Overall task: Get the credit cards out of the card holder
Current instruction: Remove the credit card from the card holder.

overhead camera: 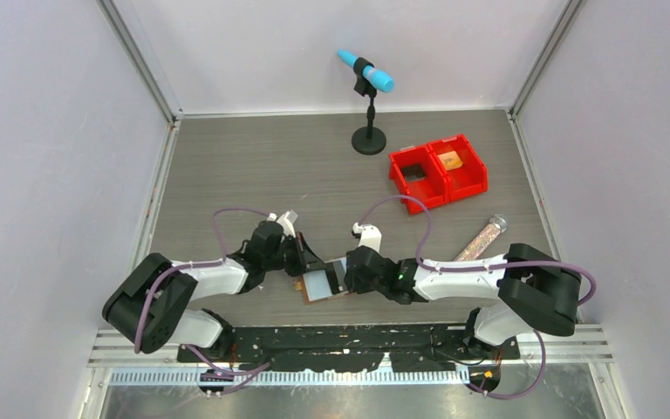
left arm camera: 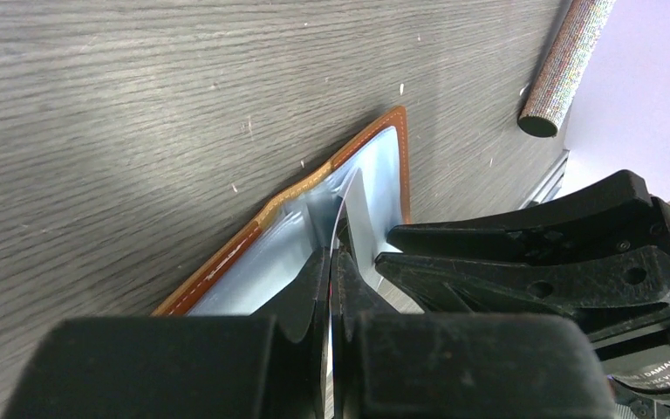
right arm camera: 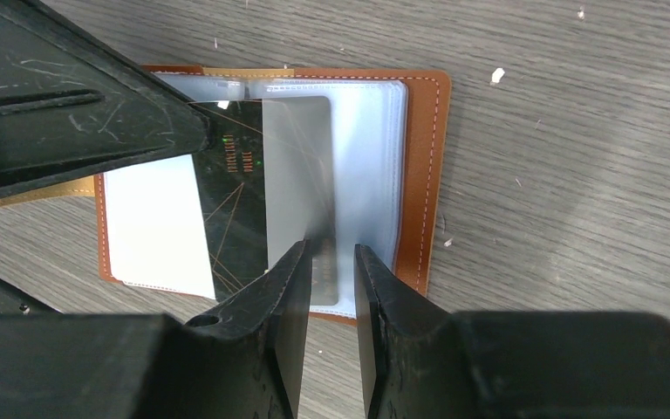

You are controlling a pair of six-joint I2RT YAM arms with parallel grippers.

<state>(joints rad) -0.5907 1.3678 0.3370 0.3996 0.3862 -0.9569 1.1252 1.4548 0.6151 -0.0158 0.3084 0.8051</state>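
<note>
Left gripper (left arm camera: 335, 262): closed tight; we see its fingers pinch a thin pale sheet (left arm camera: 347, 205) that stands on edge out of the card holder's fold. We cannot tell whether this is a card or a sleeve leaf.
Right gripper (right arm camera: 330, 253): jaws partly apart with a clear gap, hovering at one edge of the card holder over the end of the grey card. We see nothing clamped.
Card holder (overhead camera: 321, 281): lies open on the table between the two grippers, brown stitched rim outside, pale panels inside.
Grey card (right arm camera: 297, 166): inside the card holder, under clear sleeves.
Dark card (right arm camera: 235, 209): inside the card holder, just beside the grey card, fine gold lines on it, one corner hidden by the left gripper.
Table (overhead camera: 227, 166): grey wood grain.
Glitter tube (overhead camera: 480, 237): right of the card holder, well apart.
Red bins (overhead camera: 438, 170): two joined, beyond the card holder to its right; we see something tan in one.
Blue-tipped stand (overhead camera: 368, 113): far behind the card holder.
</note>
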